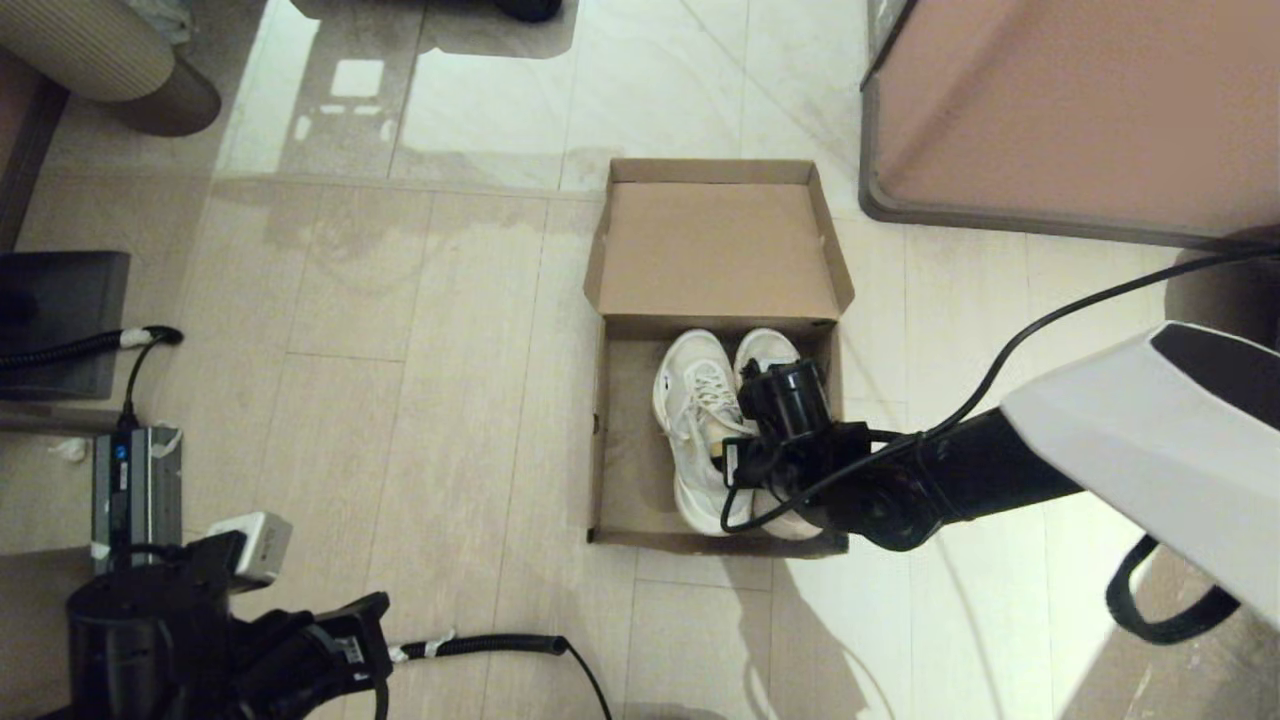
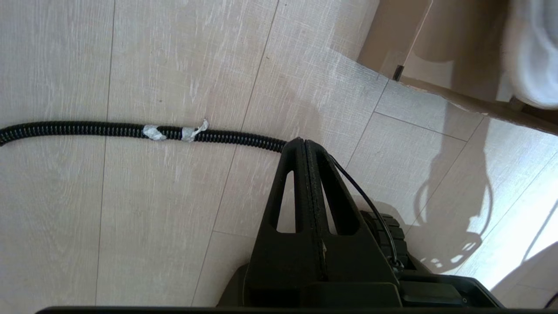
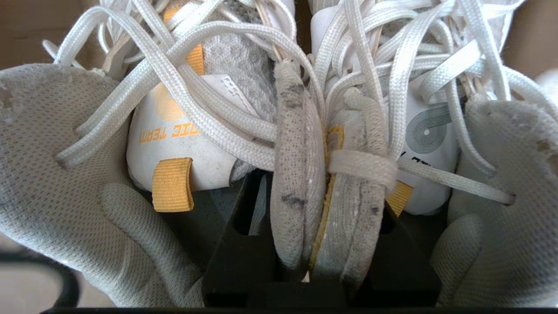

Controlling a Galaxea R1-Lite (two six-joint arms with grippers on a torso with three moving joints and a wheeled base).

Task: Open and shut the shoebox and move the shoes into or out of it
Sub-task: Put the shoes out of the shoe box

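The brown cardboard shoebox (image 1: 612, 460) stands open on the floor, its hinged lid (image 1: 715, 250) folded back on the far side. Both white lace-up shoes (image 1: 700, 420) lie side by side inside it, toes toward the lid. My right gripper (image 3: 324, 183) reaches down into the box and is shut on the two inner collars (image 3: 296, 174) of the shoes, pinched together between its fingers, laces draped over them. In the head view the right wrist (image 1: 790, 420) covers the middle of the right shoe. My left gripper (image 2: 305, 146) is held up at the near left, shut and holding nothing.
A black corrugated cable (image 1: 480, 647) lies on the floor near the left arm. A grey device (image 1: 135, 490) and a white power adapter (image 1: 262, 540) sit at the left. A pinkish cabinet (image 1: 1080, 110) stands at the far right, and a beige round seat (image 1: 110, 60) at the far left.
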